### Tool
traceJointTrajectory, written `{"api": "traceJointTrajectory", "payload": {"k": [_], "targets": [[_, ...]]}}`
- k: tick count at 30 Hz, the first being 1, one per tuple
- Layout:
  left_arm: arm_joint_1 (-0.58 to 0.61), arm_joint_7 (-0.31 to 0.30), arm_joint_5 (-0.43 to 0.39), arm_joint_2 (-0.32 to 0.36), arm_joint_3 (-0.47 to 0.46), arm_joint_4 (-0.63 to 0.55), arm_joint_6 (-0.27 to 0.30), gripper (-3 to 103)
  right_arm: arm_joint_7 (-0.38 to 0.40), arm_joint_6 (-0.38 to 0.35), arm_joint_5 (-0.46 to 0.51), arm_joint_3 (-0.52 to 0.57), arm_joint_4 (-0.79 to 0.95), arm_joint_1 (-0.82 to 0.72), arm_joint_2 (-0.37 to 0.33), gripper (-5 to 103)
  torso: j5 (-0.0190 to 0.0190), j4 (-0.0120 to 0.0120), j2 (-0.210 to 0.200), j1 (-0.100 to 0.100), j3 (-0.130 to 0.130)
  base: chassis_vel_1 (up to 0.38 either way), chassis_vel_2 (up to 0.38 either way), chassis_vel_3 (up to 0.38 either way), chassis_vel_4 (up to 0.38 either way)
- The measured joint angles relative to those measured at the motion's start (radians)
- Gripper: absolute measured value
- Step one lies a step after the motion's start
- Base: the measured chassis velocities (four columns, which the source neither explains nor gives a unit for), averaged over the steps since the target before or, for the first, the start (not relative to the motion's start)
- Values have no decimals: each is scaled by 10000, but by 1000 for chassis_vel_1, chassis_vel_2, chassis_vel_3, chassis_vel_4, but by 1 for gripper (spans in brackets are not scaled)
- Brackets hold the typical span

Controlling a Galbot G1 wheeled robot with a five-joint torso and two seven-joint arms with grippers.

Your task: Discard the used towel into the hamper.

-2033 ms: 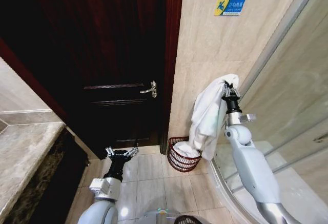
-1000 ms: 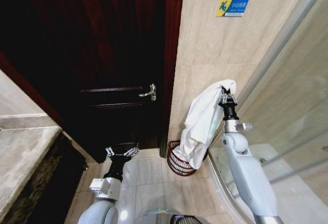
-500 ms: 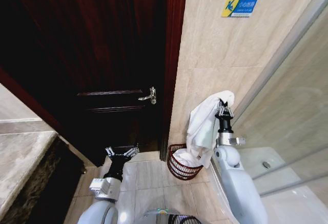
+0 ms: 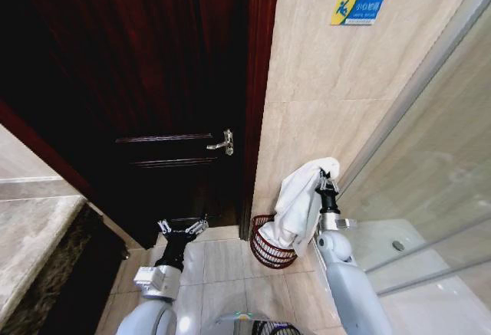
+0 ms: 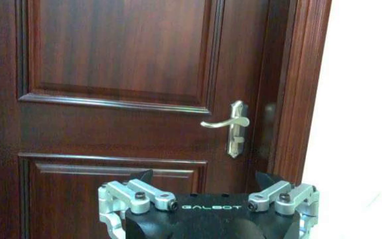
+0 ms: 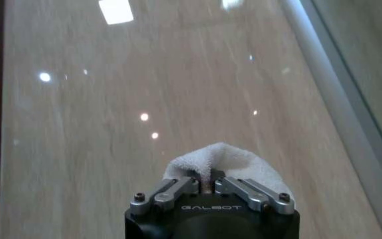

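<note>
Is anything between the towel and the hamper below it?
Nothing visible. The right gripper holds the towel by its top, and the towel's lower end already hangs into the hamper by the wall. The left gripper is off by the door.

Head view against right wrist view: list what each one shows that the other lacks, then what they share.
Head view alone: the hamper on the floor by the wall, the towel's lower end hanging into it, the door with its handle, a blue sign, and the left gripper, open and low before the door. Right wrist view alone: the fingers seen close, pinched on a fold of cloth. Both: the right gripper shut on the towel, and the beige wall.
</note>
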Motion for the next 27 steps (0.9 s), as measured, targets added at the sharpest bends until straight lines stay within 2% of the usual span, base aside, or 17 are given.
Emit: {"api": "traceJointTrajectory", "payload": {"k": [9, 27], "targets": [[0, 0, 0, 0, 0, 0, 0, 100, -864, 528, -33, -228, -2382, 545, -7, 8, 0, 0, -1, 1, 0, 0, 0, 0, 0], [0, 0, 0, 0, 0, 0, 0, 100, -1704, 894, -532, -517, -5926, 1204, 396, 8, 0, 0, -1, 1, 0, 0, 0, 0, 0]]}}
